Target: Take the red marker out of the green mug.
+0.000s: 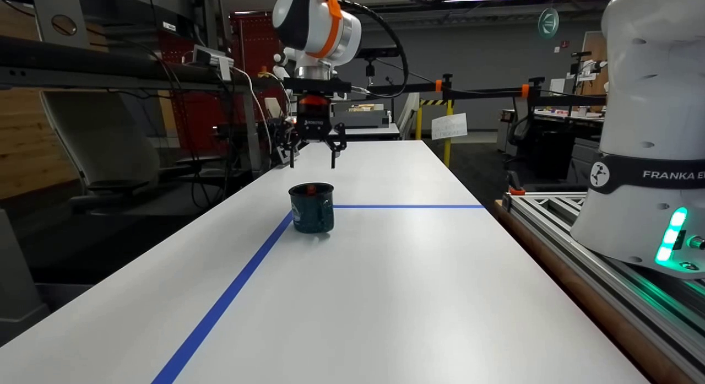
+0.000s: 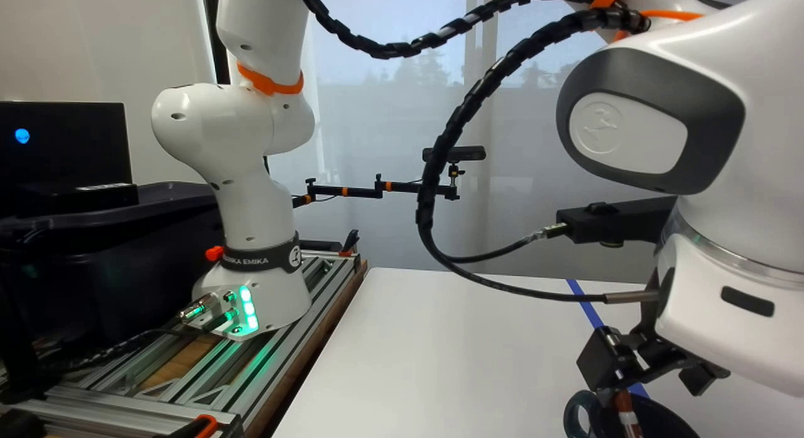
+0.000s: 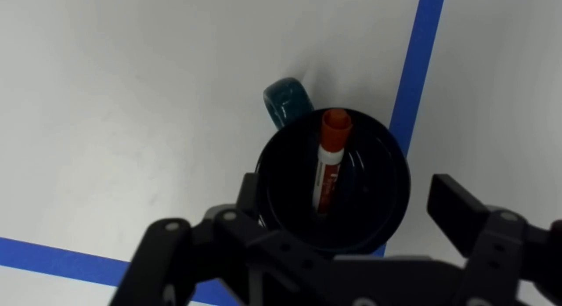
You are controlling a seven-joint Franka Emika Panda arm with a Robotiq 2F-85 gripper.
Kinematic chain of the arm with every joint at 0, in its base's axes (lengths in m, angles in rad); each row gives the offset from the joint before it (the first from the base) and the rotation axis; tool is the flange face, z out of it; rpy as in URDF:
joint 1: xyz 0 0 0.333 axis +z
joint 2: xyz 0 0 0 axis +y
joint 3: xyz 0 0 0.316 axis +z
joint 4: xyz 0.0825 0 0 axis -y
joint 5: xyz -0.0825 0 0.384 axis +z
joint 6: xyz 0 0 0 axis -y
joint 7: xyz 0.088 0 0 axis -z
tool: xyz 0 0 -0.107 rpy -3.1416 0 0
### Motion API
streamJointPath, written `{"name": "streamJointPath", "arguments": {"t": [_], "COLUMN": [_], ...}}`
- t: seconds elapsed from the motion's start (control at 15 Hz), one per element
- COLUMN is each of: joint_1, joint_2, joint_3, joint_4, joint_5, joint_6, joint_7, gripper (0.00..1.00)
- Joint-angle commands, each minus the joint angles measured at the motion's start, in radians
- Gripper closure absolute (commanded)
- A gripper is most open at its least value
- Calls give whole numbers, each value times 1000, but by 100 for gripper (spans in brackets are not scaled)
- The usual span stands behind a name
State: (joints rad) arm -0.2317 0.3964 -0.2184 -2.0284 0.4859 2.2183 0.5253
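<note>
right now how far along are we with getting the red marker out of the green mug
Done: the Robotiq gripper hangs open above the green mug. In hand: the grasp, not yet made; nothing is gripped, and the capped red marker stands tilted inside the mug. Left: lowering, closing on the marker, lifting it clear.

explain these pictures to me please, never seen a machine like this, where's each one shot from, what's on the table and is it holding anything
The machine is a white robot arm, and the black two-fingered part at its end is its hand. Two exterior views look on from outside the robot; the wrist view is taken from the arm itself, looking down. On the long white table, marked with blue tape, stands a dark green mug. A red marker leans inside it, cap end up. Nothing is held: the hand hangs open above the mug, its fingers apart and clear of the marker.
</note>
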Motion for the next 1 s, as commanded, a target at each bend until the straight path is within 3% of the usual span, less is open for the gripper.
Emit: {"name": "streamJointPath", "arguments": {"t": [0.0,0.2,0.33,0.73,0.93], "joint_1": [-24,-33,-40,-49,-53], "joint_2": [52,77,92,138,153], "joint_3": [13,21,27,30,28], "joint_4": [69,97,113,153,168], "joint_5": [41,58,73,100,102], "joint_6": [-30,-50,-68,-118,-145], "joint_7": [-14,-12,-13,-3,1], "gripper": [23,42,44,35,38]}}
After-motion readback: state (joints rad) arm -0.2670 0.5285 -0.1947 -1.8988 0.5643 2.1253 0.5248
